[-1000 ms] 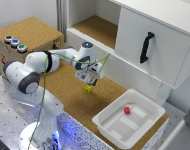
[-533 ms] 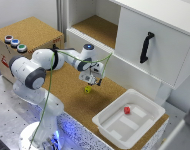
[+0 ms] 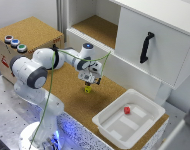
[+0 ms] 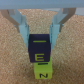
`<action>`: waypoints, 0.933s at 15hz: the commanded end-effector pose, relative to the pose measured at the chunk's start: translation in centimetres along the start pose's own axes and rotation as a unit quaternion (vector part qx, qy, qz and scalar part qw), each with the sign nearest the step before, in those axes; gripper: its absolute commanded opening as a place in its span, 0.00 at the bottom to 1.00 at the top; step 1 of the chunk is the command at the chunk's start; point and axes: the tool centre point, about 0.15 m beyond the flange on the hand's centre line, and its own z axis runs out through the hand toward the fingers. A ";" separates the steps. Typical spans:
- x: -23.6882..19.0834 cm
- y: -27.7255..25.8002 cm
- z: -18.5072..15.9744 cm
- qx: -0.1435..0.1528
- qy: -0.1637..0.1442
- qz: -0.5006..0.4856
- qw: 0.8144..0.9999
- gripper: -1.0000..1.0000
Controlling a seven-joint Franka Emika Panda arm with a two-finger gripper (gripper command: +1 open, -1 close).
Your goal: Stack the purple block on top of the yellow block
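Wrist view: gripper [image 4: 39, 31] jaws clamp purple block [image 4: 39, 46], which is held above yellow block [image 4: 41, 71] on cork board [image 3: 70, 92]. Stack not yet made; lowering and release left.

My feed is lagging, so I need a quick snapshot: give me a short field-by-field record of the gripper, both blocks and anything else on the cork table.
gripper: above the blocks, fingers on either side of the purple cube
small dark purple cube: between the fingers, directly over the yellow one
tiny yellow cube with dark marks: on the cork tabletop, under the purple cube
contact between cubes: none yet
white plastic tray: toward the exterior view's right, holds a small red cube
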 end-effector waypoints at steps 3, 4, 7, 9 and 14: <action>-1.7 1.1 0.1 0.003 -0.019 0.021 1.000 0.00; -1.6 1.1 0.3 0.004 -0.018 0.022 1.000 0.00; -1.2 0.9 1.0 0.004 -0.019 0.023 1.000 0.00; -1.0 0.7 1.4 0.010 -0.017 0.018 1.000 0.00; -0.8 0.1 2.1 0.015 -0.025 0.013 0.999 0.00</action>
